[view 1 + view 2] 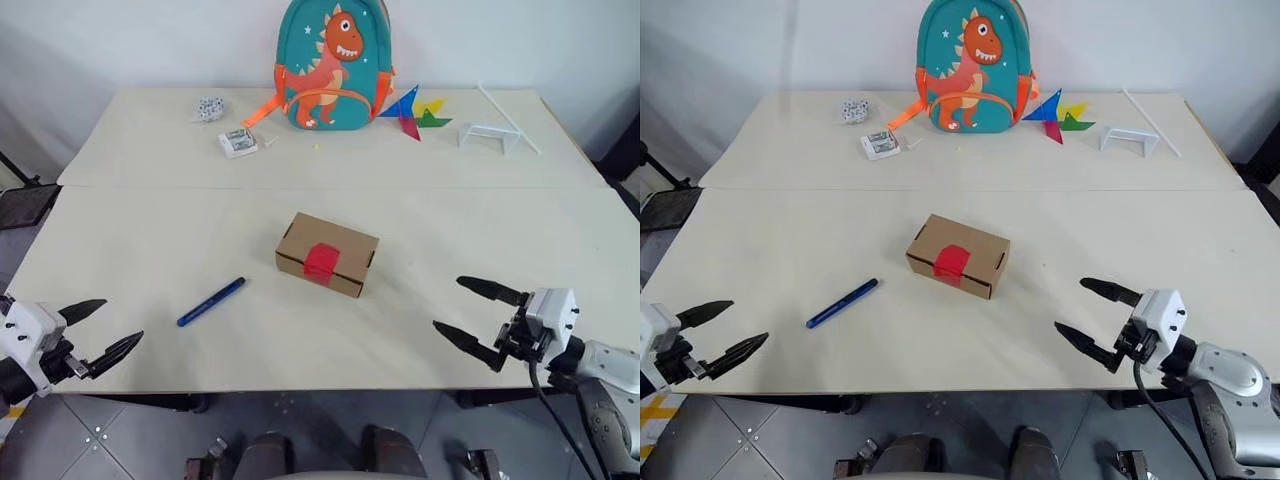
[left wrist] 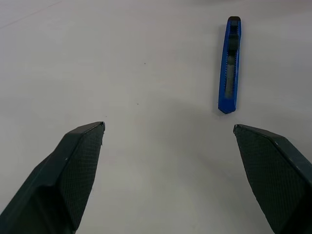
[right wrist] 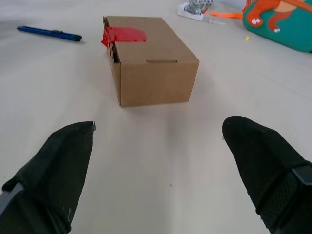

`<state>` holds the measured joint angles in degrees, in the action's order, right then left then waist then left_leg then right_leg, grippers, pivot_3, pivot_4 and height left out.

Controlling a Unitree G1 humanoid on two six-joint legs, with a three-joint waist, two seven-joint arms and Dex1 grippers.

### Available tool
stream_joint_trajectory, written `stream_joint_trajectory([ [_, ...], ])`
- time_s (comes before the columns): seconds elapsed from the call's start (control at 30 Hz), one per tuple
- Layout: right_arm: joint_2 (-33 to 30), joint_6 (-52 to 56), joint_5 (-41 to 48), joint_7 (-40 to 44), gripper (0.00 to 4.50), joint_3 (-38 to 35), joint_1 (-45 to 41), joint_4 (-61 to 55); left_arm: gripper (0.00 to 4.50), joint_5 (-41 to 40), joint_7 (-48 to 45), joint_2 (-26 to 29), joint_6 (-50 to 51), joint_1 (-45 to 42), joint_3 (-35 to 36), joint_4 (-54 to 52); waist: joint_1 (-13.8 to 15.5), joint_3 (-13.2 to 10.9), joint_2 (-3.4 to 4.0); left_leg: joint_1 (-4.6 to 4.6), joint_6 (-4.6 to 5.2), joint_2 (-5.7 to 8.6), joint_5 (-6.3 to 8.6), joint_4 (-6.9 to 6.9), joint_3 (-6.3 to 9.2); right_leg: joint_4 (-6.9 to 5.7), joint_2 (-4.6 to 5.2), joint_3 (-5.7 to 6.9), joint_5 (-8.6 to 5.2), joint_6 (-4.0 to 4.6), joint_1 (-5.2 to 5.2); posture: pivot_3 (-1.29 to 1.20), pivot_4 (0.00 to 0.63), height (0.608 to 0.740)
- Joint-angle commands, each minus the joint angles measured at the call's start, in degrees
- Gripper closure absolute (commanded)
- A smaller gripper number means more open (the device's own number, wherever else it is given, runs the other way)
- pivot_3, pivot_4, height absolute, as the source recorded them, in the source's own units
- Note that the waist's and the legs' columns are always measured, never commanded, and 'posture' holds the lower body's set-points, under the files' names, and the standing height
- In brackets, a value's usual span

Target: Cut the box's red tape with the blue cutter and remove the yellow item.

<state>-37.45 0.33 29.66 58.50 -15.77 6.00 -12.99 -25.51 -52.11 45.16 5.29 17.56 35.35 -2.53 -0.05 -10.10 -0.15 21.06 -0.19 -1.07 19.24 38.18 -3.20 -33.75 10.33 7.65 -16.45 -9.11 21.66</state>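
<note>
A pale table [image 1: 150,250] seen from above, with a closed brown cardboard box [image 1: 327,254] near its centre. A short strip of red tape [image 1: 321,262] wraps over the box's near top edge and down its front face, sealing the flap. The yellow item is presumably still shut inside; it cannot be seen.

A slim blue cutter [image 1: 211,302] lies flat on the table at about eight o'clock from the box, well apart from it and angled with one end toward the box.

The left gripper [image 1: 103,330] hovers at the table's near left edge, fingers spread wide and empty, with the cutter ahead of it at about two to three o'clock. The right gripper [image 1: 475,317] hovers at the near right edge, also wide open and empty, pointing toward the box at about ten o'clock.

The cutter looks light, rigid and smooth plastic, likely to slide or roll when nudged. It seems best pinched across its narrow body near the middle. The box looks light and hollow, so it would probably skid or dent under pressure. Bracing its short sides seems wise while cutting.

At the far edge stand a dinosaur backpack [image 1: 333,65] and a pinwheel [image 1: 416,113].
</note>
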Motion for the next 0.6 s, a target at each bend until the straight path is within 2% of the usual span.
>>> stream_joint_trajectory([
  [0.03, 0.4, 0.6, 0.7, -0.4, 0.00, 0.5, -0.6, -0.8, 0.02, -1.1, 1.1, -0.7, 0.6, -1.0, 0.9, -1.8, 0.0, 0.0, 0.00, 0.00, 0.00, 0.00, 0.00, 0.00, 0.00, 0.00, 0.00, 0.00, 0.00, 0.00, 0.00, 0.00, 0.150, 0.740],
  [0.13, 1.6, 3.2, 1.7, -2.9, 0.00, 1.2, -2.0, -2.1, 0.02, -4.7, -0.1, -0.9, 4.5, -2.4, -0.1, -3.5, 0.1, 0.0, 0.00, 0.01, 0.00, 0.00, 0.00, 0.03, 0.01, -0.01, 0.00, 0.01, 0.00, 0.00, 0.00, 0.00, 0.150, 0.740],
  [0.23, 1.6, 7.3, 1.9, -4.8, 0.64, 3.1, -2.5, -5.0, 0.62, -6.3, 0.0, -0.6, 7.6, -6.3, -2.7, -5.7, 0.2, 0.0, 0.00, 0.01, 0.00, 0.00, 0.00, 0.04, 0.02, -0.04, 0.01, 0.00, 0.00, 0.00, 0.00, 0.00, 0.150, 0.740],
  [0.37, 2.3, 11.7, -0.3, -9.0, 2.02, 7.1, -3.5, -8.8, 1.85, -3.0, 2.2, -0.7, 9.0, -17.4, -10.3, -3.7, 0.7, 0.0, 0.00, 0.03, -0.01, 0.02, -0.01, 0.10, 0.06, -0.09, 0.00, 0.01, 0.00, 0.00, 0.00, 0.00, 0.150, 0.740],
  [0.47, 3.6, 14.3, -5.9, -14.4, 3.14, 11.5, -6.1, -8.6, 2.80, 3.8, 4.7, -3.7, 7.6, -31.5, -20.8, 3.0, 1.3, 0.0, 0.01, 0.01, -0.01, 0.08, -0.01, 0.16, 0.03, -0.13, 0.02, -0.01, 0.01, -0.01, -0.01, 0.00, 0.150, 0.740],
  [0.6, 6.1, 16.7, -12.0, -20.0, 4.50, 16.1, -10.4, -5.1, 4.11, 11.8, 7.3, -9.0, 2.9, -45.1, -29.6, 14.7, 1.3, 0.0, -0.02, 0.11, -0.01, 0.10, -0.01, 0.28, -0.01, -0.13, 0.01, 0.00, 0.03, -0.04, 0.03, 0.00, 0.150, 0.740],
])
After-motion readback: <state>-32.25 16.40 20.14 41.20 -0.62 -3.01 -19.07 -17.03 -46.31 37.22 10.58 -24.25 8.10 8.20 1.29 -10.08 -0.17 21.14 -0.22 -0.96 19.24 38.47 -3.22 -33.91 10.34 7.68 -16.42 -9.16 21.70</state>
